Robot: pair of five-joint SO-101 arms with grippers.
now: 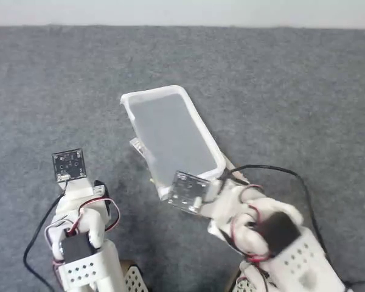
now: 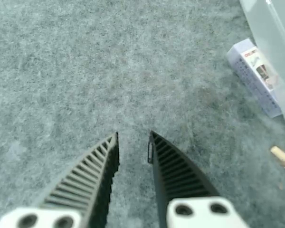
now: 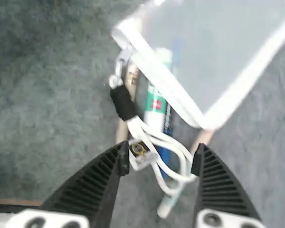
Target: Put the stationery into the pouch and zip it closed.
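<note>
The right gripper (image 3: 161, 149) hangs wide over the pouch's (image 3: 218, 47) white cord (image 3: 140, 129). Pens (image 3: 154, 107) lie at the pouch edge, possibly half under it. Closing here risks catching the cord and dragging the pouch across the carpet (image 1: 280, 91). The left gripper (image 2: 133, 137), narrowly parted, holds nothing. The eraser (image 2: 256, 76) beside the pouch could be missed.

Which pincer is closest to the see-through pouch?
The right pincer: it hangs open by the pouch, over its cord and pens. The left pincer is over bare grey carpet.
</note>
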